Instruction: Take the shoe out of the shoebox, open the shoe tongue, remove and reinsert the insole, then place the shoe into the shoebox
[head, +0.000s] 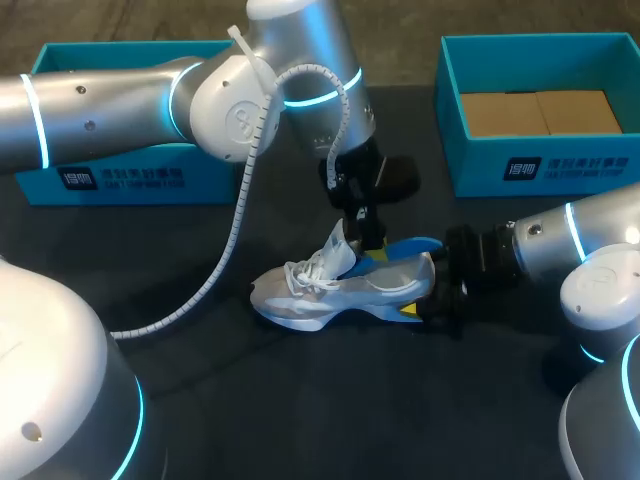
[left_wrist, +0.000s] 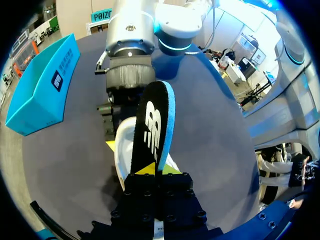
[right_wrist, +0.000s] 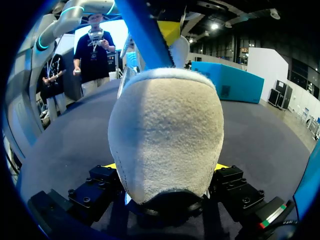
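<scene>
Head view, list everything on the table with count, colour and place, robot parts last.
shoe: one, white and grey, middle of the table, on its sole.
insole: one, blue and black, sticking up out of the shoe.
back-left box: one, teal.
back-right box: one, teal, brown cardboard inside.
table: one, black.
left gripper: shut on the insole.
right gripper: shut on the shoe's heel.

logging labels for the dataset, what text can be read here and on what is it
On the left shoebox: dark label, white print, too blurred to read.
On the right shoebox: like label, also too blurred.
On the insole: a white logo, no plain words.
On the shoe: none seen.
</scene>
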